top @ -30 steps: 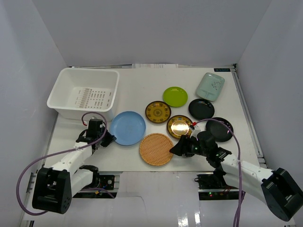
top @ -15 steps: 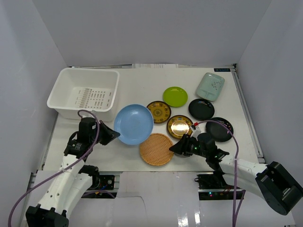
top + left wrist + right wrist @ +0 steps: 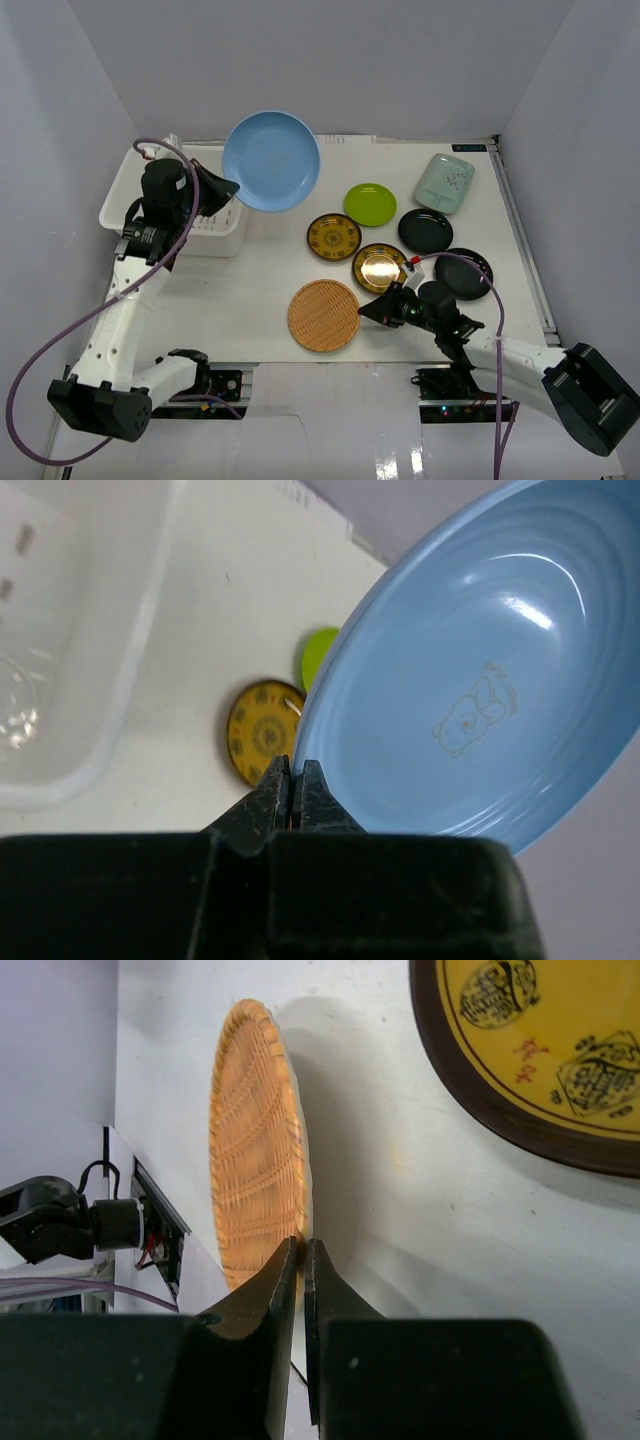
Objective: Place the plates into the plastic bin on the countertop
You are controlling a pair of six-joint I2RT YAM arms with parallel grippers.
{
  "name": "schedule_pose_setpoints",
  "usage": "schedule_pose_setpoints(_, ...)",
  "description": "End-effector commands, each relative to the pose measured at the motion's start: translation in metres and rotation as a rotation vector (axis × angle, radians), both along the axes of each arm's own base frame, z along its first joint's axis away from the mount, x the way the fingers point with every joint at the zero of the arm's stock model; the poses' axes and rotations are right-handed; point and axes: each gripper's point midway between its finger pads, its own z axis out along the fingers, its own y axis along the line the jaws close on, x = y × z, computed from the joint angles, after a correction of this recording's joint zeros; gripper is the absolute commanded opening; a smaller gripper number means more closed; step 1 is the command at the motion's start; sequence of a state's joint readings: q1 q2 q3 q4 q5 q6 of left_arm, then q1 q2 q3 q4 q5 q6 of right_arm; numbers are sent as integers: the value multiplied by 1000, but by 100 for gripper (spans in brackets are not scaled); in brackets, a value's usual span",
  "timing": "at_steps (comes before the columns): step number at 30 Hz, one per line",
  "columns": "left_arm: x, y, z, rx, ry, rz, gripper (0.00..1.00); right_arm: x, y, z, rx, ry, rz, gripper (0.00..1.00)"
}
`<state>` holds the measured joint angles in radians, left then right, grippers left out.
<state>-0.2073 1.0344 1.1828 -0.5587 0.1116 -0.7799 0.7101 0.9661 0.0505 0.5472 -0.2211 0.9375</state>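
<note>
Blue plate (image 3: 271, 160) hangs clamped in our left gripper (image 3: 222, 190) beside the far-left bin (image 3: 220, 238); our right gripper (image 3: 372, 312) pinches the woven plate (image 3: 323, 315).

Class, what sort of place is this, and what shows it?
Probably a robot lab booth, not a kitchen: bare grey walls box in a white table, with a left arm and right arm bolted at its near edge.

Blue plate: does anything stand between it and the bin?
Nothing visible does. The left pincer holds the blue plate by its rim, tilted in the air, near the right side of the bin. The part of the bin's inside that shows is bare; the left arm hides the rest from above.
</note>
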Motion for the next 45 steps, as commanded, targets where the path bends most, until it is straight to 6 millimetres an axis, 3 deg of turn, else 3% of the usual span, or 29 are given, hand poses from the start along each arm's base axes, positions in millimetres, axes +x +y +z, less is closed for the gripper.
schedule_pose_setpoints(1, 40, 53, 9, 118, -41, 221, 0, -10, -15, -18, -38, -28, -15, 8)
schedule_pose_setpoints(4, 56, 93, -2, 152, -8, 334, 0, -9, -17, -11, -41, -56, -18, 8)
schedule_pose_setpoints(5, 60, 125, -9, 153, 22, 414, 0, -9, -17, -9, -43, -68, -10, 8)
schedule_pose_setpoints(6, 65, 140, -23, 158, 61, 443, 0, -12, -19, -11, -52, -64, -1, 8)
schedule_pose_setpoints(8, 66, 170, -36, 158, 106, 517, 0, -6, -9, 19, -3, -139, 26, 8)
schedule_pose_setpoints(10, 71, 185, -46, 163, 132, 565, 0, -8, -7, 31, 9, -170, 53, 8)
schedule_pose_setpoints(15, 71, 218, -69, 186, 205, 662, 0, -5, -2, 67, 34, -247, 81, 8)
schedule_pose_setpoints(18, 69, 236, -96, 259, 276, 697, 0, -3, 2, 92, 75, -294, 87, 8)
schedule_pose_setpoints(23, 75, 245, -157, 324, 447, 671, 0, 5, 8, 128, 107, -360, 87, 8)
schedule_pose_setpoints(27, 75, 237, -178, 291, 492, 639, 0, 12, 15, 163, 136, -416, 89, 8)
schedule_pose_setpoints(28, 75, 235, -179, 283, 493, 631, 0, 15, 16, 180, 153, -445, 85, 8)
schedule_pose_setpoints(30, 75, 231, -176, 269, 482, 616, 19, 21, 20, 194, 157, -469, 78, 8)
schedule_pose_setpoints(31, 76, 230, -172, 264, 469, 611, 31, 24, 22, 212, 175, -499, 74, 8)
schedule_pose_setpoints(32, 77, 227, -168, 253, 453, 600, 56, 26, 24, 219, 181, -512, 74, 8)
schedule_pose_setpoints(34, 78, 222, -150, 231, 391, 589, 74, 34, 31, 231, 189, -527, 76, 8)
schedule_pose_setpoints(35, 81, 213, -144, 199, 361, 549, 83, 37, 35, 251, 210, -554, 77, 8)
schedule_pose_setpoints(37, 82, 203, -124, 168, 289, 517, 85, 47, 45, 254, 200, -541, 90, 8)
schedule_pose_setpoints(38, 81, 200, -118, 155, 271, 511, 86, 50, 49, 265, 207, -552, 94, 8)
schedule_pose_setpoints(42, 75, 172, -89, 107, 182, 410, 86, 63, 44, 232, 80, -524, 60, 8)
schedule_pose_setpoints(43, 71, 163, -71, 108, 123, 388, 86, 65, 40, 219, 40, -509, 47, 8)
schedule_pose_setpoints(45, 67, 149, -48, 104, 53, 350, 86, 61, 24, 173, -85, -431, 33, 8)
